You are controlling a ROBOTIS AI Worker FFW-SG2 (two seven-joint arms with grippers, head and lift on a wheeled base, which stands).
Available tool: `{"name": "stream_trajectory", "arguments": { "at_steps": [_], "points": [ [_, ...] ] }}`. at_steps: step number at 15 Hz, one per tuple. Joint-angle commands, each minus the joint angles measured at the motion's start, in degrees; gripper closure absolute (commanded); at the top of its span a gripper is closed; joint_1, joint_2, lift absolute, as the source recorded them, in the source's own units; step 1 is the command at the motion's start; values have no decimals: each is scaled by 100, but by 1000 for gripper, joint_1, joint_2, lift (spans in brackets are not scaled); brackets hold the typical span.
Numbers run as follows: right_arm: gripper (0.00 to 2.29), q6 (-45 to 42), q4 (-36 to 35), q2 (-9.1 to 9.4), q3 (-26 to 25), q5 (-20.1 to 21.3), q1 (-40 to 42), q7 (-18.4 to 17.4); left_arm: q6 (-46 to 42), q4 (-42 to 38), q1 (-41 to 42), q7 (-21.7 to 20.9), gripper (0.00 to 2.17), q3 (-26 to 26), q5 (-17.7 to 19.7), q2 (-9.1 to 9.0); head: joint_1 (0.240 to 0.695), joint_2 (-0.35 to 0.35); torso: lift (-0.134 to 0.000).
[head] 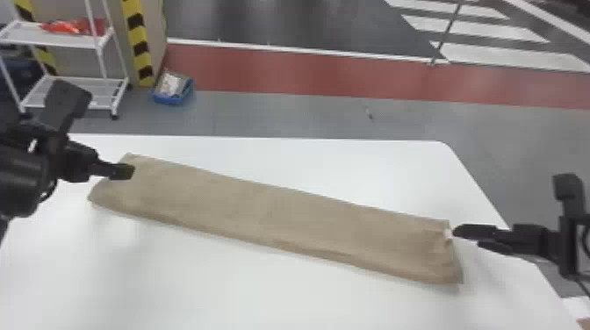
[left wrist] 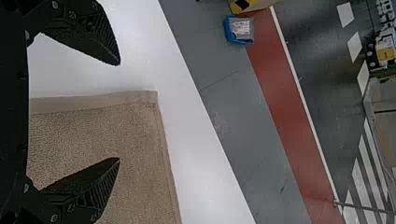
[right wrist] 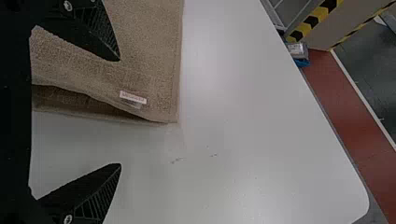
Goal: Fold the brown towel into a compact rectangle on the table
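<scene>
The brown towel [head: 272, 206] lies as a long folded strip, slanting across the white table from back left to front right. My left gripper [head: 105, 134] is open at its left end, one finger over the cloth. In the left wrist view the gripper [left wrist: 119, 111] stands open beside a hemmed corner of the towel [left wrist: 140, 135]. At the strip's right end, my right gripper [head: 511, 208] is open. From the right wrist, the gripper [right wrist: 120, 112] has one finger over the towel [right wrist: 144, 51] and the other over bare table; layered edges and a small white tag [right wrist: 133, 97] show between them.
The white table [head: 197, 281] has its back edge beyond the towel and its right edge under the right arm. On the floor behind stand a white shelf rack [head: 70, 39], a blue bin [head: 173, 90] and a striped column [head: 138, 44].
</scene>
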Motion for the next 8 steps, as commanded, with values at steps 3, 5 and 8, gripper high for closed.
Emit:
{"name": "stream_trajectory", "arguments": {
  "at_steps": [3, 5, 8],
  "points": [
    [73, -30, 9, 0, -19, -3, 38, 0, 154, 830, -456, -6, 205, 41, 344, -9, 695, -186, -124],
    [73, -48, 9, 0, -19, -3, 38, 0, 154, 1077, -605, 2, 205, 41, 397, -27, 695, -184, -124],
    [73, -65, 18, 0, -19, -3, 47, 0, 382, 1481, -886, -50, 205, 50, 643, -18, 695, -184, -124]
  ]
}}
